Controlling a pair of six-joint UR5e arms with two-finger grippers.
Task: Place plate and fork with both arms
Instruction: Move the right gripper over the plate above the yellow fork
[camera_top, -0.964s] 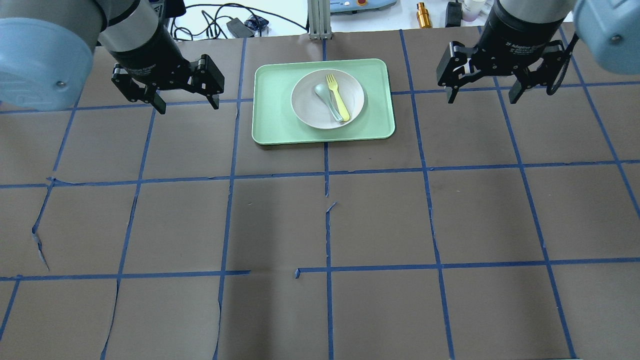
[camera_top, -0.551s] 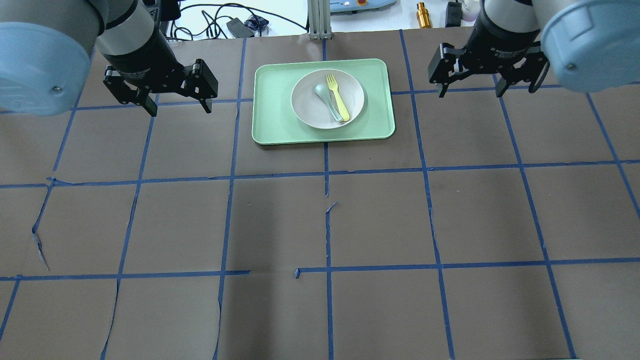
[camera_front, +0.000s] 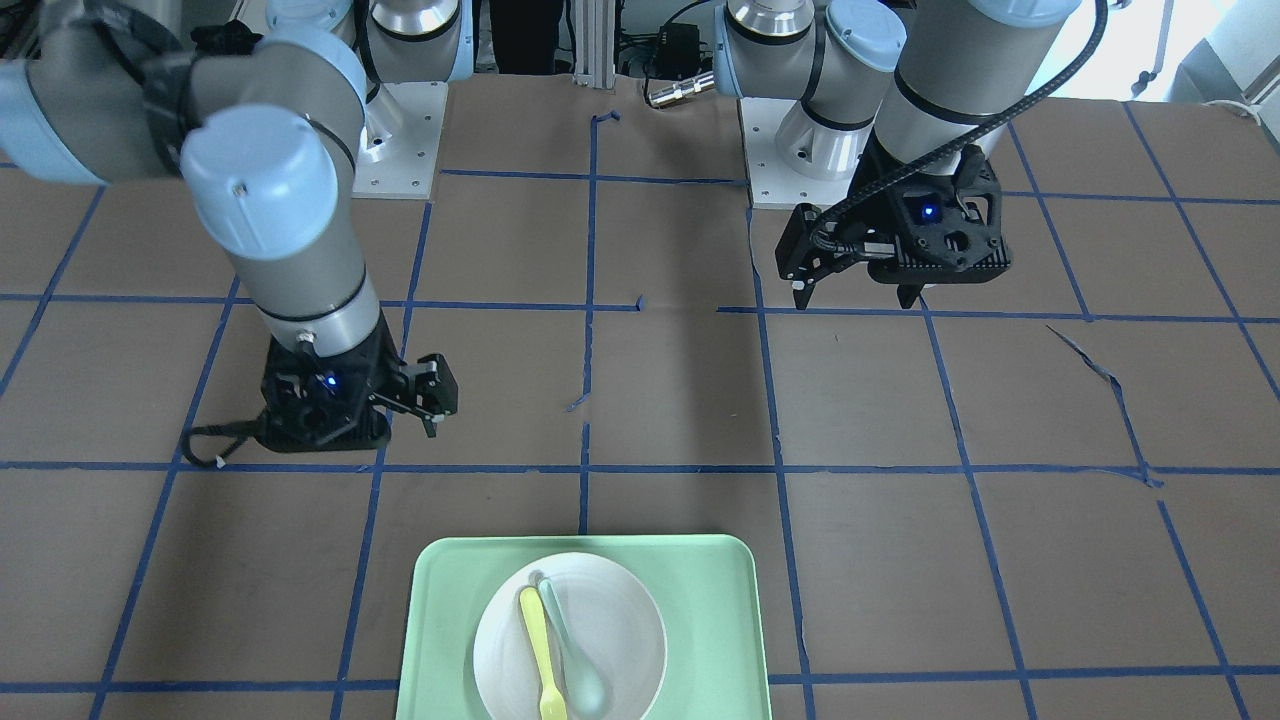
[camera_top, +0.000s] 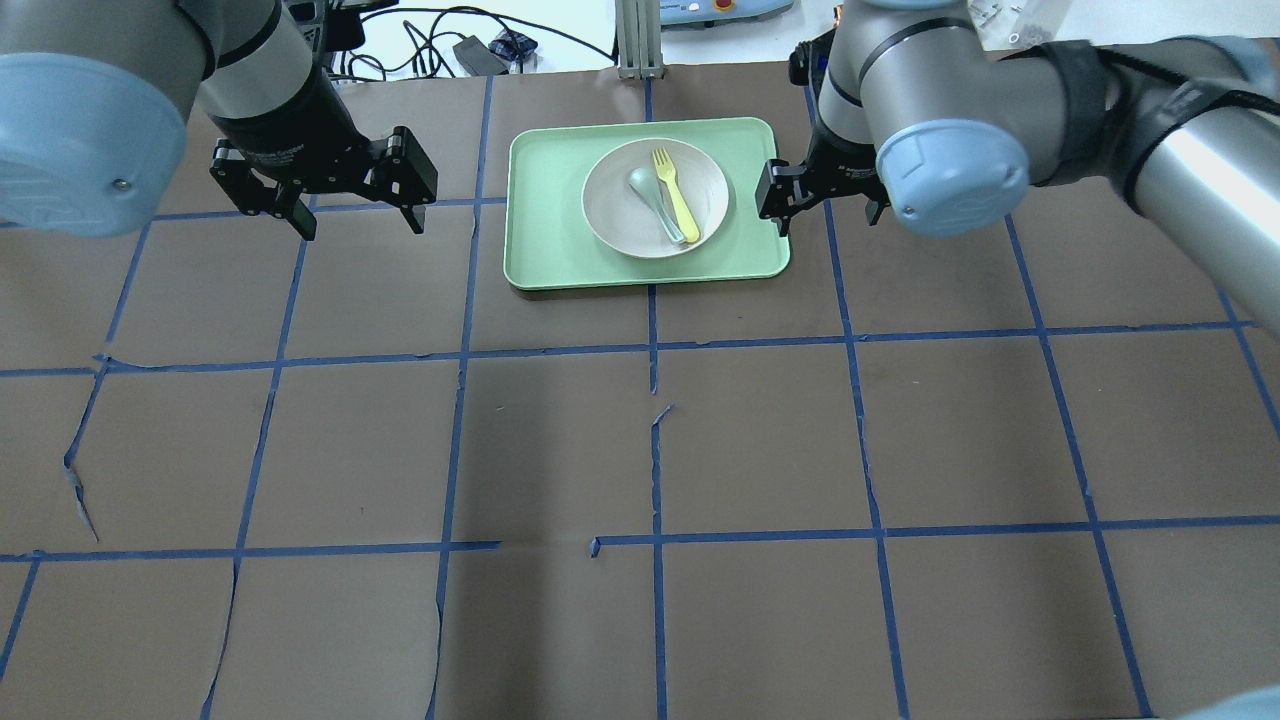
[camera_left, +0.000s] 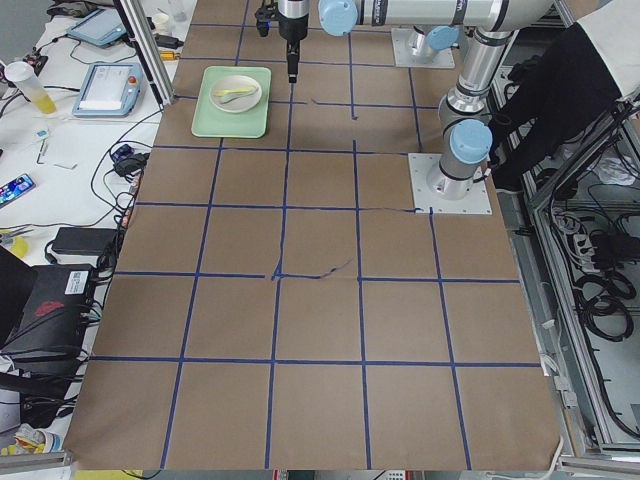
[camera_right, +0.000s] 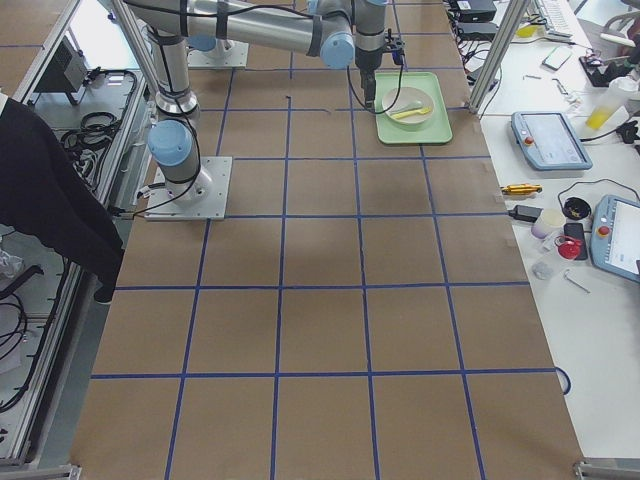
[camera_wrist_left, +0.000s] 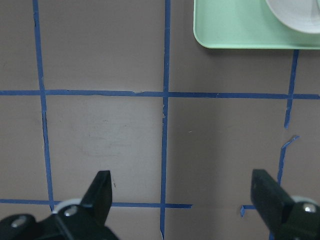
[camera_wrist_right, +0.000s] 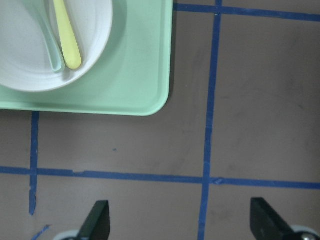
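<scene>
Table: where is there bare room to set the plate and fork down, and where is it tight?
Bare: all the table between the tray and the robot's side, and the square between the tray and the left gripper. Tight: the tray itself, holding the plate with fork and spoon, and its right edge, where the right gripper hovers close.

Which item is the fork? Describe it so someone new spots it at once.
Find the mint-green tray on the side of the table far from the robot; a round off-white plate sits on it. Two utensils lie side by side in the plate: the fork is the pale-yellow one with short tines, not the grey-green spoon with a rounded bowl.
</scene>
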